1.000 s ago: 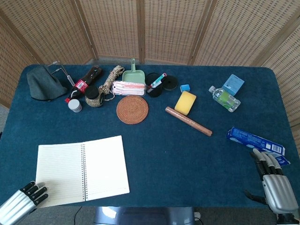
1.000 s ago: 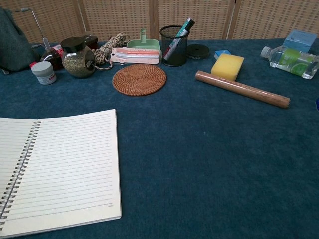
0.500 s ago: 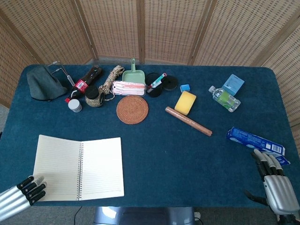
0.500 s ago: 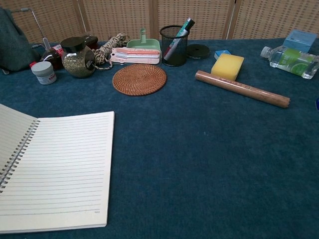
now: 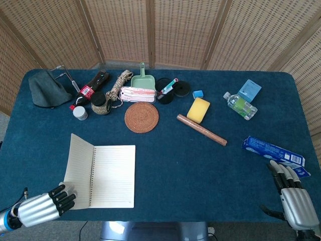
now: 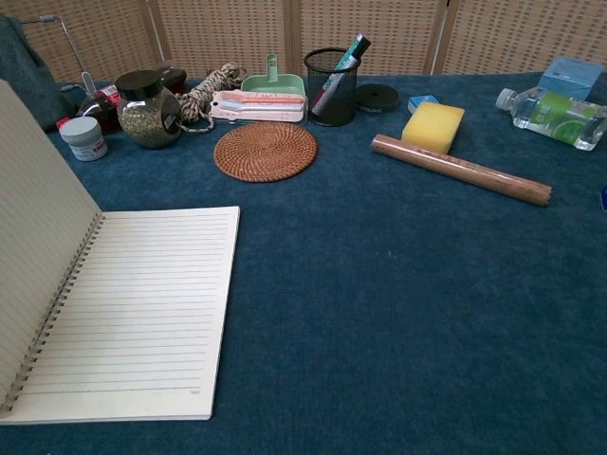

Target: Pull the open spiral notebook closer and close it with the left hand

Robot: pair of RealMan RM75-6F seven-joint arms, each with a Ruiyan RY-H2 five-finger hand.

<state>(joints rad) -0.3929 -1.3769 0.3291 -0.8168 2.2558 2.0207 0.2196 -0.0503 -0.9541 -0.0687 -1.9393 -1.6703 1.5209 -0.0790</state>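
The spiral notebook (image 5: 113, 175) lies near the table's front left edge, its right page flat and its left half (image 5: 78, 168) lifted steeply. In the chest view the notebook's lined page (image 6: 133, 308) fills the lower left and the raised half (image 6: 38, 227) stands tilted at the left edge. My left hand (image 5: 42, 208) is at the lifted half's lower corner, fingers over its upper face. My right hand (image 5: 293, 201) rests at the front right corner, fingers apart, holding nothing. Neither hand shows in the chest view.
Along the back stand a grey cloth (image 5: 46, 89), a bottle (image 5: 88, 89), a jar (image 5: 100, 104), rope (image 5: 119, 83), a green dustpan (image 5: 143, 80), a mesh pen cup (image 6: 329, 87). A woven coaster (image 5: 142, 117), yellow sponge (image 5: 198, 110), brown roll (image 5: 201, 129) lie mid-table, a blue toothpaste box (image 5: 273, 150) near the right edge.
The notebook's left half has swung up from flat to steeply raised. The left hand has moved right and up. The notebook has shifted slightly right. The right hand has stayed put.
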